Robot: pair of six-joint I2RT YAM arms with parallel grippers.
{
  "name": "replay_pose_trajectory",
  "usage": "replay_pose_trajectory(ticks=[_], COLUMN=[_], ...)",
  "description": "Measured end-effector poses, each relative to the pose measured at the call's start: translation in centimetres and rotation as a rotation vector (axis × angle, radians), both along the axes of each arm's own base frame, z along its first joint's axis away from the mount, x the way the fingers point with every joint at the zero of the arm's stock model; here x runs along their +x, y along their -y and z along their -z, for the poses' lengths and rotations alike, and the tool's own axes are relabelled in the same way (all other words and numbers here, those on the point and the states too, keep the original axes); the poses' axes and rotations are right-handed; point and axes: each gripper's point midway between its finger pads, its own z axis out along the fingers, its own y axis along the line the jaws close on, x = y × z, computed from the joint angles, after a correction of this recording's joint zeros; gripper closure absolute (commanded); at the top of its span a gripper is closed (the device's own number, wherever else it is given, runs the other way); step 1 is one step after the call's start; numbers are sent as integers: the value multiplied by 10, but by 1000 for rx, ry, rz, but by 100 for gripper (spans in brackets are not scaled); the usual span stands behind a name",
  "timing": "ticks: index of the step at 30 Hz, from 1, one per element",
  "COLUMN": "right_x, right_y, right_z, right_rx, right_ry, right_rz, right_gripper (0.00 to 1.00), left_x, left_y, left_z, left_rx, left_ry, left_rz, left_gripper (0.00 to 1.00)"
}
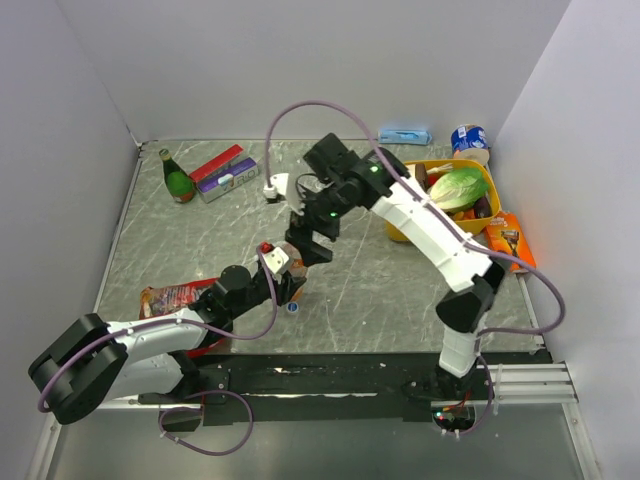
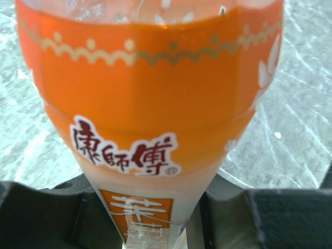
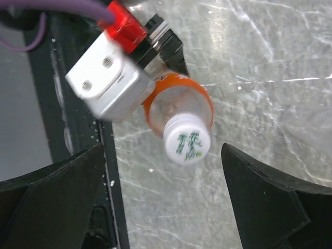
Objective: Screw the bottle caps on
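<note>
Left fingers (image 2: pixel 46 215): clamped on the small clear plastic bottle with an orange label (image 2: pixel 150 104), low on its body at the pale label band. The orange label with white and red characters fills the left wrist view.

Bottle position: left of centre on the grey marbled desk (image 1: pixel 400 290), towards the near edge, neck tilted. Cannot tell whether its base touches the desk. In the top view it is mostly covered by the two arms.

Whitish round plastic screw cap with green print (image 3: pixel 187 139): sits on the bottle's neck. How tight, cannot tell.

Right fingers (image 3: pixel 270 197): wide apart above the bottle, one on each side of the whitish cap, touching neither cap nor bottle.

Small blue round plastic screw cap (image 1: pixel 292 307): lies on the desk just beside the left fingers, on their near side, apart from the bottle.

Also on the desk:
- Dark green glass bottle (image 1: pixel 178 178), upright at the far left.
- Yellow plastic basket (image 1: pixel 450 164) at the far right, with a green cabbage (image 1: pixel 458 188) in it.
- Red snack packet (image 1: pixel 172 297), partly under the left arm.
</note>
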Motion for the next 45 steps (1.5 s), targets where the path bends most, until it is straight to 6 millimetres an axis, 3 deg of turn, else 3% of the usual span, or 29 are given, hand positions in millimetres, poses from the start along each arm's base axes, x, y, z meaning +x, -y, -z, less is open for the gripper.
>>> replay_pose_trajectory(ticks=[9,15,18,21,25,35,45], right_x=[-24,-14,-26,-52,-76,-79,-78], right_y=[51,73,69,62,51,34,31], right_z=[-2,-11,-31,-44,-40,-10,3], right_rx=[-3,23,86,134,158,114,88], right_ry=[-10,143,288,400,452,428,404], right_rz=[1,-105,-228,-394,-567,-703,-731], right_gripper=[1,18,24,27,30,33,46], left_x=[-15,-34,-40,-44,-46,-43,-40], left_y=[9,14,18,19,21,21,22], left_z=[0,8,9,14,16,13,9], left_rx=[-17,36,57,88,113,146,149], left_ry=[19,82,120,151,184,246,266], left_rz=[105,245,309,355,389,415,415], left_gripper=[99,99,99,99,99,99,99])
